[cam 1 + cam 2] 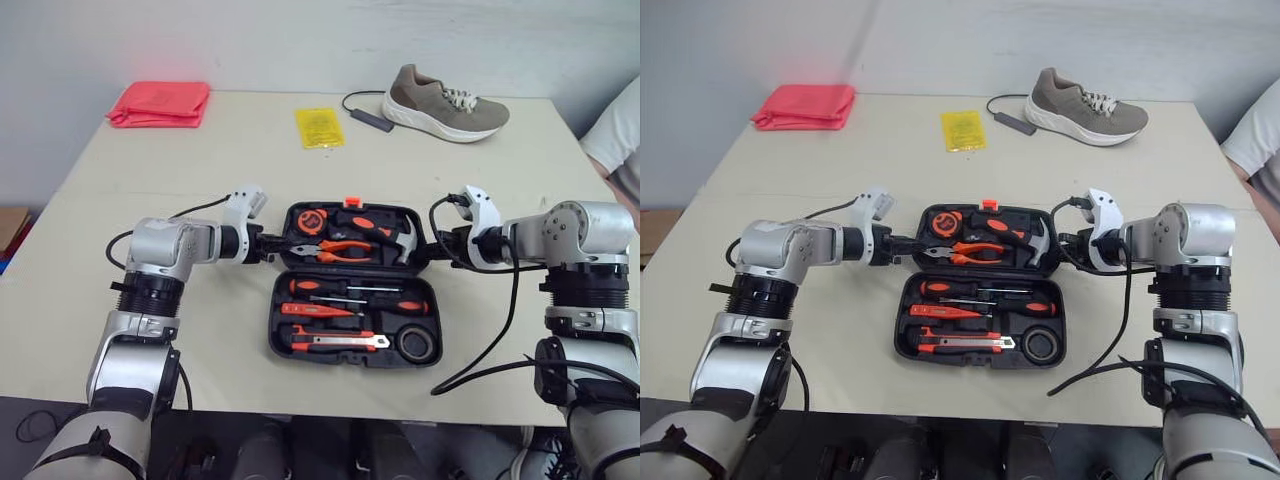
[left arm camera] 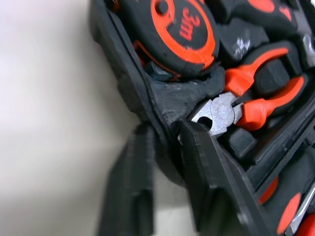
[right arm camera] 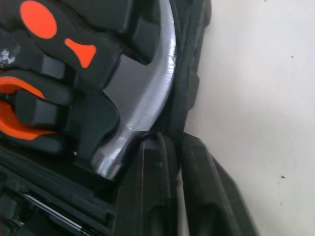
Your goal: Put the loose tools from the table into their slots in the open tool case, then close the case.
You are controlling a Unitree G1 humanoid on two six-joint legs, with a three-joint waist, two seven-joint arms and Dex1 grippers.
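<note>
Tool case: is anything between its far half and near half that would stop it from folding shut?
Nothing visible does. The tools lie in their slots in both halves of the tool case. The left gripper and right gripper are at the far half's sides, and a black cable runs beside the case.

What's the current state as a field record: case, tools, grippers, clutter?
case: black plastic tool case, open at table centre
far half: orange-black tape measure, orange-handled pliers, steel-headed hammer
near half: orange-black screwdrivers, orange utility knife, black tape roll
slots: all look filled
left gripper: clamped on far half's left rim
right gripper: clamped on far half's right rim
clutter: folded red cloth, yellow packet, grey-beige sneaker, all near far edge
</note>
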